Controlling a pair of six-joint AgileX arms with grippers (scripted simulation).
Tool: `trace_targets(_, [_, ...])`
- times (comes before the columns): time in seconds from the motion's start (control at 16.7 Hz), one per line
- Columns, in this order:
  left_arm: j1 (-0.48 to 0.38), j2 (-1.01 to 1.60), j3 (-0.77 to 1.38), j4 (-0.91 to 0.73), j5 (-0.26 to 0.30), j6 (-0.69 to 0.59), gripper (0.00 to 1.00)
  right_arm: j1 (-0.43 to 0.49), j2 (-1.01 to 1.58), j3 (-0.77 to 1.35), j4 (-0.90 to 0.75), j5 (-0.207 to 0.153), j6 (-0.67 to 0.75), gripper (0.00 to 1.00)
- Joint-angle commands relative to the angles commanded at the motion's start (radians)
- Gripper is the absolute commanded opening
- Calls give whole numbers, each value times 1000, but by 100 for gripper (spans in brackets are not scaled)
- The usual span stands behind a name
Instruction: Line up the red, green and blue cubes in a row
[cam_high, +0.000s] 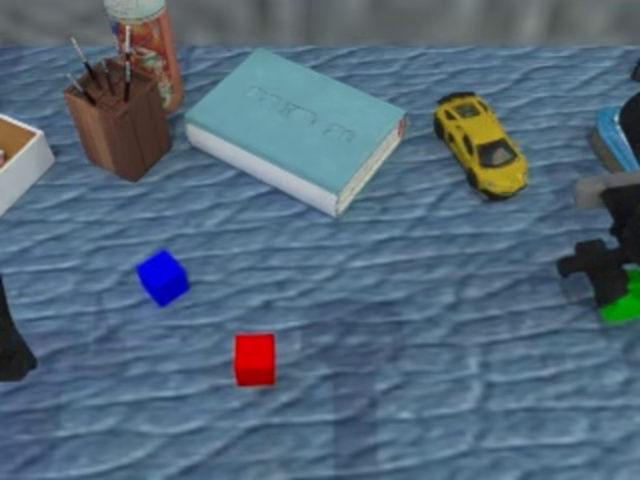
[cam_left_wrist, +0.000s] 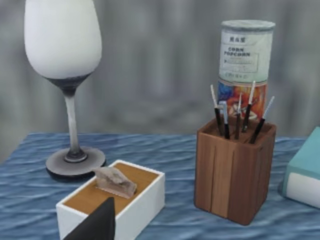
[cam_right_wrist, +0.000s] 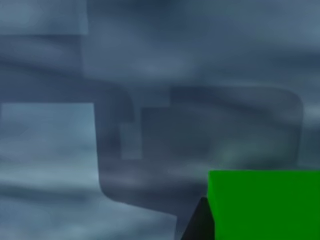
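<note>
Right gripper (cam_high: 612, 285) low at table's right edge, left arm parked

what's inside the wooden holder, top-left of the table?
The wooden holder holds several thin dark brushes with pale handles, standing upright and poking above its rim. Their lower ends and the holder's bottom are hidden by its walls. A popcorn can stands behind it.

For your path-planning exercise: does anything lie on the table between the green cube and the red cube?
Nothing visible does. The green cube sits under the right tool at the right edge; only bare cloth lies toward the red cube.
</note>
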Motion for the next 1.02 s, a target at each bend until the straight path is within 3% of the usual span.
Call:
trace_targets(0.24, [0, 0, 0, 0, 0, 0, 100, -1, -37, 36, -50, -2, 3, 0])
trace_targets(0.6, [0, 0, 0, 0, 0, 0, 100, 6, -128, 144, -257, -3, 0, 0])
trace_targets(1.02, [0, 0, 0, 0, 0, 0, 100, 37, -116, 167, -271, -2, 37, 0])
